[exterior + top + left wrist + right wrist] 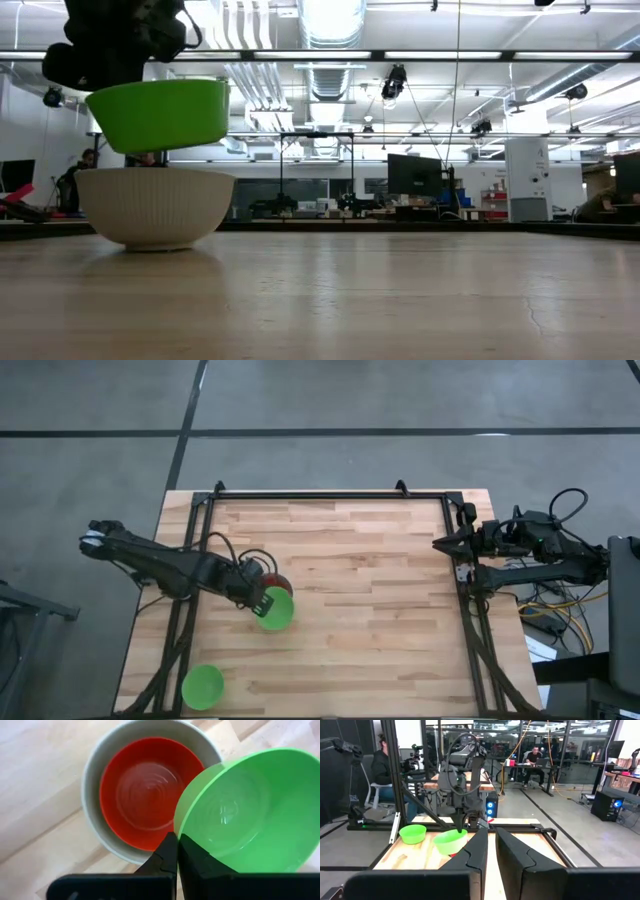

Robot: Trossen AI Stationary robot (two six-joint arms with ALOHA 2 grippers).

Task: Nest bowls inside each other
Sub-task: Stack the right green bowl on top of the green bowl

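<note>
Left wrist view: left gripper [177,851] pinched on green bowl [250,815] rim, off-centre over red bowl [145,790] in white bowl [95,775]. Risk: catches rim, tips. Right gripper [491,849] fingers nearly together, empty.

Bright, even light falls from long ceiling lamps [330,20] that glare white in the low view. The tabletop [350,560] shows only soft shadows. A green bowl [250,812] carries small highlights, its near rim blurred.
</note>
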